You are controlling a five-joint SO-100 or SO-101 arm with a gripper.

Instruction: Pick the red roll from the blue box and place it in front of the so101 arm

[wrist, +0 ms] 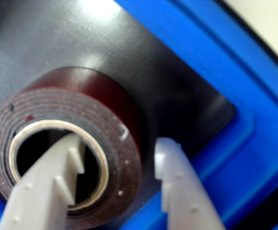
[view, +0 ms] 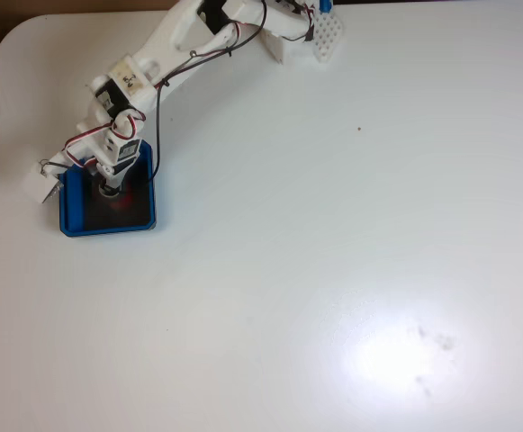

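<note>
White tabletop [view: 333,270], glossy, with glare at lower right of the fixed view. The so101 arm [view: 153,67] reaches from its base at the top edge down to the left, wires trailing along it. The blue box [view: 108,225] sits near the tabletop's left edge in the fixed view; in the wrist view its raised blue rim [wrist: 253,143] runs diagonally around a black floor pad [wrist: 57,38]. The small white piece just beside the box's left side is part of the gripper.

The red roll [wrist: 124,115] is inside the box, lying flat on the pad, hole up, close to one corner. In the fixed view only a red patch [view: 124,200] shows under the wrist.

Jaws [wrist: 119,165] straddle the roll's wall: one finger [wrist: 52,182] down in the hole, the other [wrist: 182,187] outside, between roll and box rim. A gap shows on the outer side, so parted, not clamped on it yet, nothing gripped.

Handling, as judgement: light, stiff ring of wound tape; wall should take a pinch without deforming. Outer face looks smooth, a bit slick; inner core is hard. Pinching through the wall as lined up looks right. Risks: outer finger has little room against the rim, and the roll may tilt or swing once lifted because the grip is off centre.
</note>
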